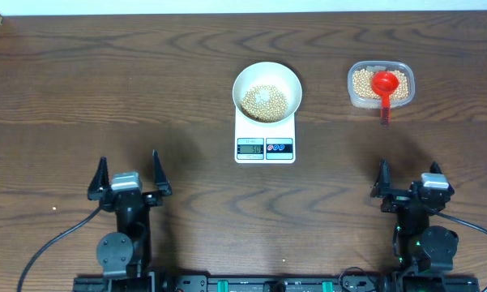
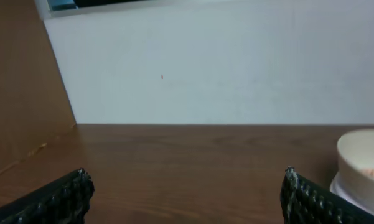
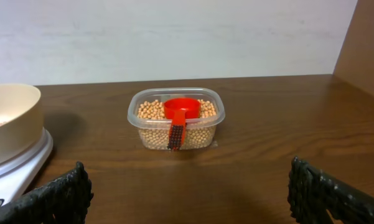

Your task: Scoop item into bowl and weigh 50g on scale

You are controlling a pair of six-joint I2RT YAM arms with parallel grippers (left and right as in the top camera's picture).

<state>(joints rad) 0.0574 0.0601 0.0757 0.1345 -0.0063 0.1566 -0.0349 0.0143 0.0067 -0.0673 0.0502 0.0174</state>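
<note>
Overhead, the left hand (image 1: 129, 161) and the right hand (image 1: 408, 172) are sitting wide open, gripping nothing, near the front of the tabletop (image 1: 146, 81). Ahead of the right hand, a clear tub (image 1: 381, 62) is holding loose beans (image 1: 363, 83), looking light, hard and ready to roll, so I'd be lifting them with the red scoop (image 1: 384, 82) lying in them, gripped by its stiff handle (image 1: 384, 110). Further left, the bowl (image 1: 247, 79) is standing on the scale (image 1: 265, 132), holding a shallow layer of beans.
</note>
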